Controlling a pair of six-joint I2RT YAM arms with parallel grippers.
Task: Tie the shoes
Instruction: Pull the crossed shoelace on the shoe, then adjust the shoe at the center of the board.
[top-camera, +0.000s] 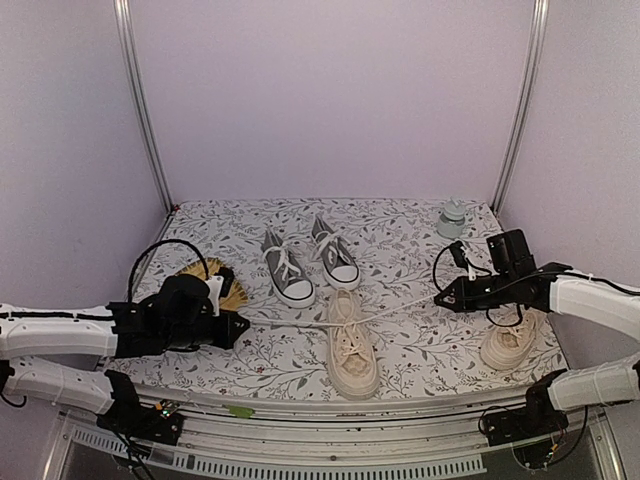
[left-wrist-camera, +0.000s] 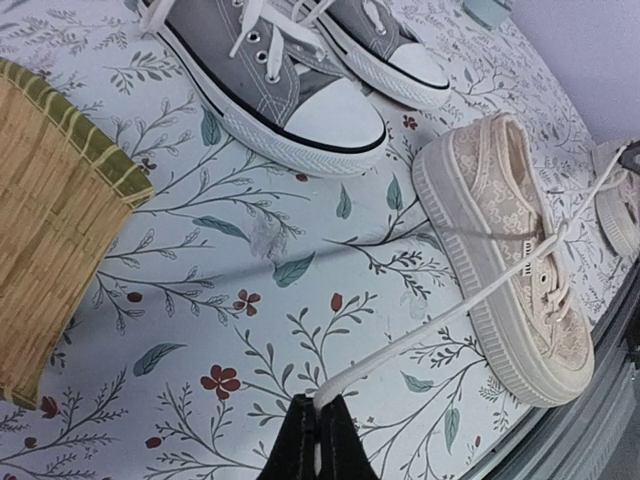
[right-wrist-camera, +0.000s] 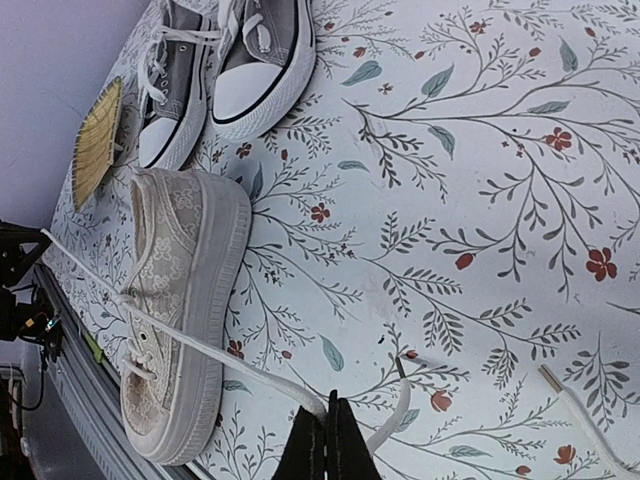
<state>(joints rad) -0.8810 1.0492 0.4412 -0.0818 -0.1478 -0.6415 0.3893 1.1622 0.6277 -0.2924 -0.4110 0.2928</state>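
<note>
A cream sneaker (top-camera: 352, 350) stands near the front middle of the table, toe toward me, with its laces drawn out to both sides. My left gripper (top-camera: 243, 325) is shut on the end of the left lace (left-wrist-camera: 440, 320), which runs taut from the black fingertips (left-wrist-camera: 335, 440) up to the shoe (left-wrist-camera: 510, 250). My right gripper (top-camera: 440, 298) is shut on the right lace (right-wrist-camera: 250, 365), whose free end (right-wrist-camera: 395, 410) hangs past the jaws. The small grey pair (top-camera: 287, 268) sits behind the cream shoe with loose white laces. A second cream sneaker (top-camera: 512, 342) lies under the right arm.
A woven bamboo fan (top-camera: 218, 278) lies at the left beside my left arm. A small pale jar (top-camera: 452, 220) stands at the back right. A loose lace tip (right-wrist-camera: 570, 400) lies on the floral cloth near my right gripper. The table's front edge runs close to the cream sneaker.
</note>
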